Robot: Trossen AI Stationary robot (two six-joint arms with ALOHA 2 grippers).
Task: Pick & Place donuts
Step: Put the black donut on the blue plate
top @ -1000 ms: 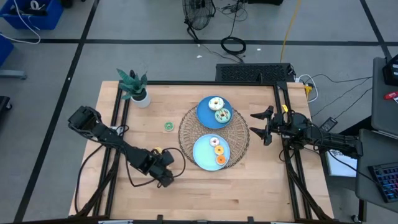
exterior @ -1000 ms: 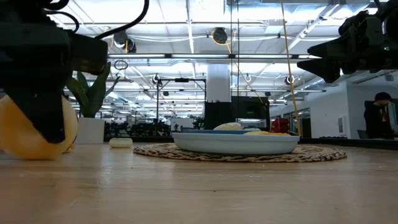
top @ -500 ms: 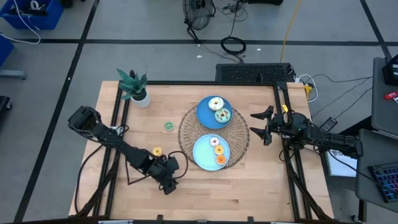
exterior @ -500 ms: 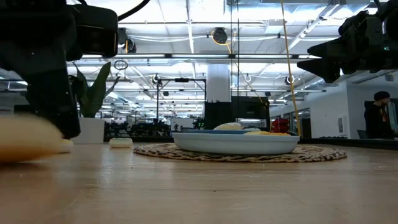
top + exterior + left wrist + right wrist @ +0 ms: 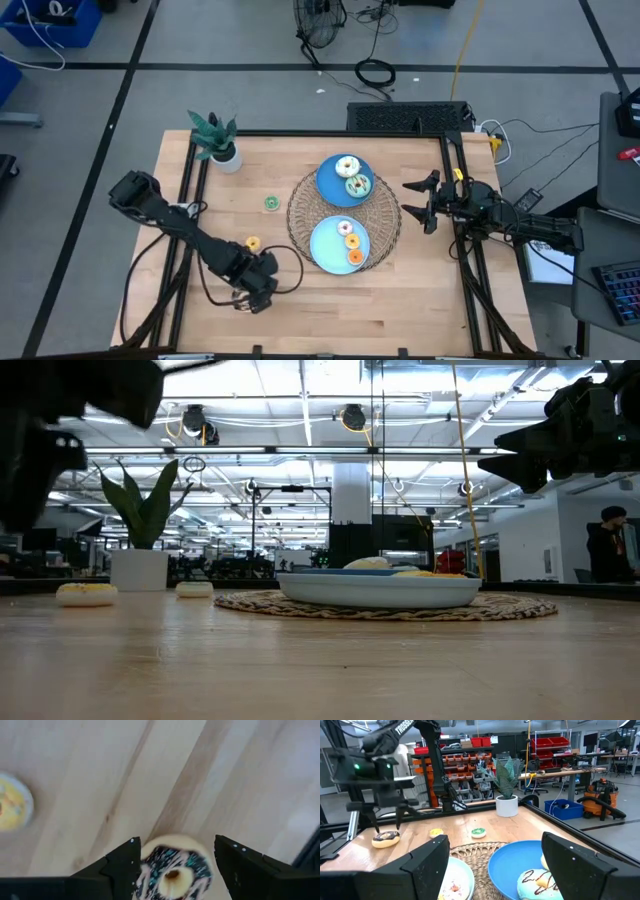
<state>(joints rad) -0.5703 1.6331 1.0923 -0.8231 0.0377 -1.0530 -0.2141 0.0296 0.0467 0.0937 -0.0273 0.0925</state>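
Observation:
A chocolate-iced donut with teal sprinkles [image 5: 172,872] lies flat on the table near its near edge [image 5: 386,839]. My left gripper [image 5: 250,295] hangs just over it, open, one finger on either side [image 5: 175,865]. A yellow donut [image 5: 251,243] and a green donut [image 5: 271,203] rest flat on the wood farther back. A white donut [image 5: 347,166] and a teal one [image 5: 358,185] lie on the far blue plate. Pink [image 5: 346,228] and orange [image 5: 355,258] donuts lie on the near plate. My right gripper [image 5: 415,200] waits open, right of the mat.
Two blue plates [image 5: 328,185] [image 5: 322,250] sit on a round woven mat [image 5: 385,215] at the table's middle. A potted plant [image 5: 215,140] stands at the far left corner. Bare wood lies left of and in front of the mat. A person [image 5: 608,550] stands beyond the table.
My left gripper has moved toward the near edge, then toward the table's left edge. In the low view the pale-bottomed donut stood tilted beside its fingers, then lay low on the table, and has now left that view, uncovering the yellow donut behind.

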